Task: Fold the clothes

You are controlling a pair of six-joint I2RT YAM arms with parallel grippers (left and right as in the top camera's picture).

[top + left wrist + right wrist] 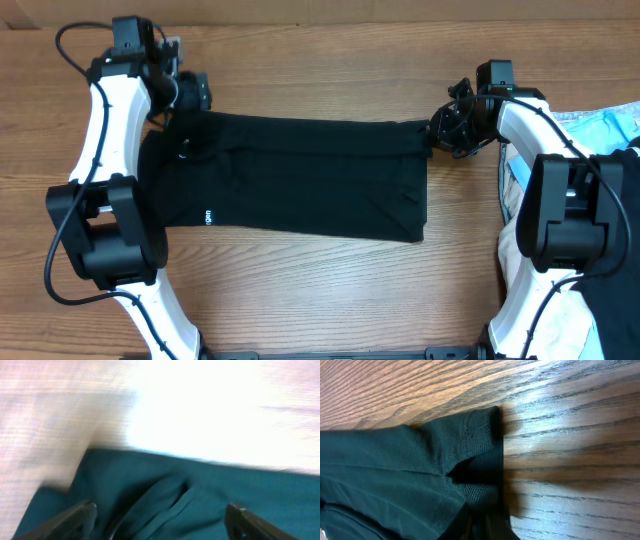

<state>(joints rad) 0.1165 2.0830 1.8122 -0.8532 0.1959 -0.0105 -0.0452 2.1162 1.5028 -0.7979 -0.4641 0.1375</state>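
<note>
Left gripper [162, 510] spread wide over shirt [300, 175] | shirt flat on table [330, 290] | my right gripper [452, 130] at its corner, grip unclear | blue cloth [612, 125] beside my right arm [570, 210], partly hidden by it

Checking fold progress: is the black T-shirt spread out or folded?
Partly folded: the T-shirt lies as a long rectangle, doubled layers showing at its corner in the right wrist view.

Overhead: fixed, looks straight down on counter [300, 290], whole T-shirt [300, 175] in frame. Left wrist: close, blurred, above T-shirt's left end. Right wrist: very close, at T-shirt's right end. Shared: the T-shirt.
</note>
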